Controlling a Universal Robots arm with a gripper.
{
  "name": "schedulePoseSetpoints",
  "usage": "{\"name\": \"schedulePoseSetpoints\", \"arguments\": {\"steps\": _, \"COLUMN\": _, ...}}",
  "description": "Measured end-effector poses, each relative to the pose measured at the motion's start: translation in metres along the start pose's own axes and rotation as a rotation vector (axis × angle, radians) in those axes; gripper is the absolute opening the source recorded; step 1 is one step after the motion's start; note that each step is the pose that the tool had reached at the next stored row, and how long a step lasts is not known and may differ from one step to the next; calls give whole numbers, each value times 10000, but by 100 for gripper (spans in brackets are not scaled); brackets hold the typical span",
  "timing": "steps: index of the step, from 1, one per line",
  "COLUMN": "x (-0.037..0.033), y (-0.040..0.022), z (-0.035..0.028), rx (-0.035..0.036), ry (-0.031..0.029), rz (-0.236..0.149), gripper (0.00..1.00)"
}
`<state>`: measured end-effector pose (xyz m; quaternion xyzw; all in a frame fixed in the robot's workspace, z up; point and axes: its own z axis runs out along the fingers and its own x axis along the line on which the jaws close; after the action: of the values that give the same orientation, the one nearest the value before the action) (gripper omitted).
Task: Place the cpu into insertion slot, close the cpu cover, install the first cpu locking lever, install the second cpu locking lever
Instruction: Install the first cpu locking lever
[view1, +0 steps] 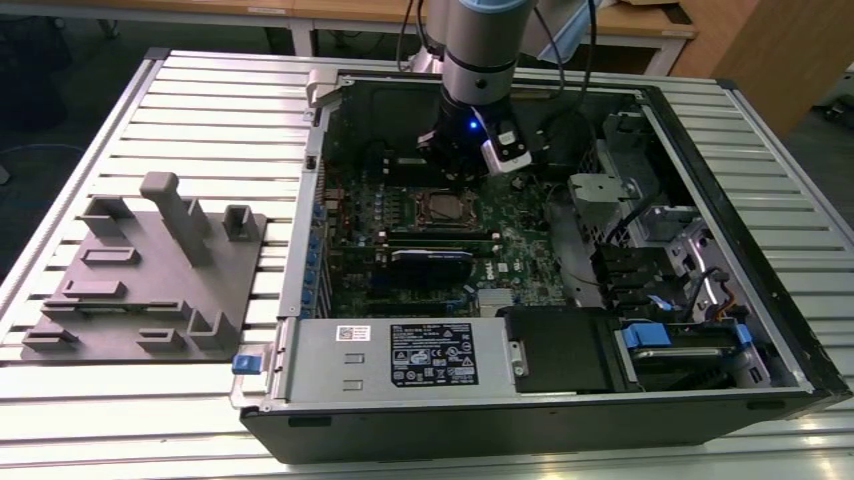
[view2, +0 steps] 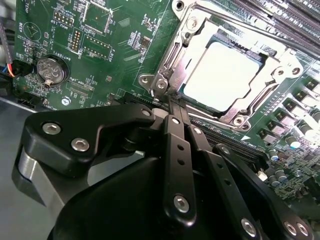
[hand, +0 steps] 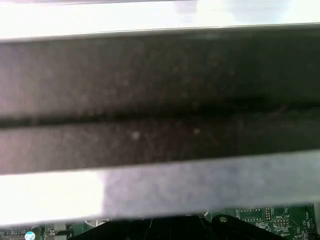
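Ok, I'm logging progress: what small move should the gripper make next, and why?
Probably a short push at the cover corner: the cpu lies in the slot with the cover down round it, and the shut gripper points at that corner. Lever state is unclear.

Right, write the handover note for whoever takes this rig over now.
Gripper: fingers together, holding nothing visible, tips at the corner of the cpu cover.
Cpu: seated in the insertion slot, pale face showing through the cover's cut-out.
Done: cpu placed; the cover appears to lie down over it.
Left: whether either locking lever is latched cannot be told from here; treat both as still to check.
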<state>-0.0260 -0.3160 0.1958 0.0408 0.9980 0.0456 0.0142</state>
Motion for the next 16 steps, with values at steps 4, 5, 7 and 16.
{"name": "schedulePoseSetpoints", "arguments": {"steps": 4, "x": -1, "y": 2, "z": -9, "rx": -6, "ry": -5, "rz": 0, "gripper": 11}}
{"name": "schedulePoseSetpoints", "arguments": {"steps": 5, "x": -1, "y": 3, "z": -14, "rx": -11, "ry": -7, "rz": 0, "gripper": 11}}
{"name": "schedulePoseSetpoints", "arguments": {"steps": 7, "x": -1, "y": 5, "z": -31, "rx": -15, "ry": -6, "rz": 0, "gripper": 11}}
{"name": "schedulePoseSetpoints", "arguments": {"steps": 16, "x": -2, "y": 5, "z": -52, "rx": 17, "ry": -1, "rz": -2, "gripper": 11}}
